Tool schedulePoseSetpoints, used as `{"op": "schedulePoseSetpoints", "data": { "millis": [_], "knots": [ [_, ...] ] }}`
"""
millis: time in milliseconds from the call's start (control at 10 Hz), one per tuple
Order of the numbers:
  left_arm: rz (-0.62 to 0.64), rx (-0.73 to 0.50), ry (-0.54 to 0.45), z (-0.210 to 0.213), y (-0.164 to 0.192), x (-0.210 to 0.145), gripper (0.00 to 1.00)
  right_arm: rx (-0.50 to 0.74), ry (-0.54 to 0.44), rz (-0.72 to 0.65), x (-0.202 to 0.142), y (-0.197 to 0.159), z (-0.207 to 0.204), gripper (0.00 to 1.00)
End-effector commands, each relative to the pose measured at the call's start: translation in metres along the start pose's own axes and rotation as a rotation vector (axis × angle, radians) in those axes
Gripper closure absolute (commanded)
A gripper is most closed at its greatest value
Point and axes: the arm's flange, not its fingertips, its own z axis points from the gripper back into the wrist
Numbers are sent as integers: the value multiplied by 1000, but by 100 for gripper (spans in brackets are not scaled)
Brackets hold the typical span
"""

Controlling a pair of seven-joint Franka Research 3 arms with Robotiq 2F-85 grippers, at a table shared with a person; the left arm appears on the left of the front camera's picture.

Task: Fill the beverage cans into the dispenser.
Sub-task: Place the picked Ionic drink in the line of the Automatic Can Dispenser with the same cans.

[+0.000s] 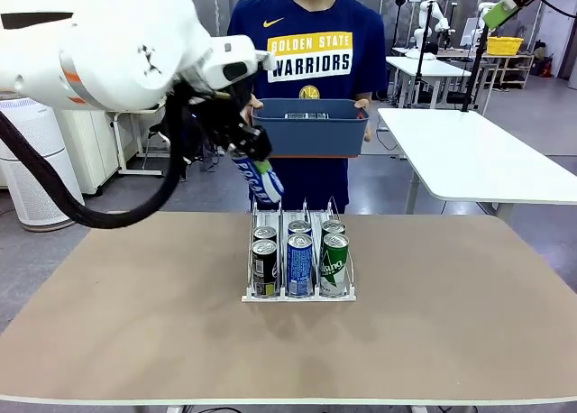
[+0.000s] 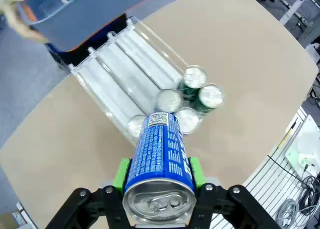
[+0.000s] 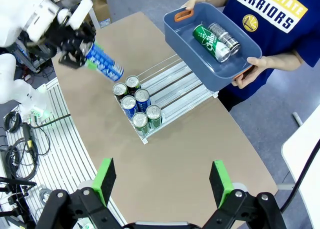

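The left gripper clamps a tilted blue-and-white slim metal can above the rear left corner of the clear three-lane dispenser. The right gripper stands wide and empty. A misaligned release could drop the can beside the dispenser.

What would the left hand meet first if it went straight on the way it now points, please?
Likely the cans standing in the dispenser: the blue can gripped by the left hand leads and aims at their silver tops, though depth is unclear.
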Motion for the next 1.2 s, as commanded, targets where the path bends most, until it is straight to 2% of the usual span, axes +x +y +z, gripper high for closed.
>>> {"op": "schedulePoseSetpoints", "data": {
  "millis": [0,200,300,400,500,700,800,900,1100],
  "knots": [
    [-61,-17,-40,-2,-28,-5,43,0,0,0,0,0,0,0],
    [-94,-80,-31,-12,-53,-8,43,0,0,0,0,0,0,0],
    [-107,-157,-23,-14,-62,-7,43,0,0,0,0,0,0,0],
    [-170,-169,-26,-2,-41,-9,43,0,0,0,0,0,0,0],
    [-104,-84,2,-12,-68,-7,43,0,0,0,0,0,0,0],
    [-127,-115,1,-13,-64,-7,43,0,0,0,0,0,0,0],
    [-145,-73,68,-16,-61,0,43,0,0,0,0,0,0,0],
    [-139,-50,124,-25,-71,0,43,0,0,0,0,0,0,0],
    [-117,-54,164,-47,-96,-7,43,0,0,0,0,0,0,0]
  ]
}}
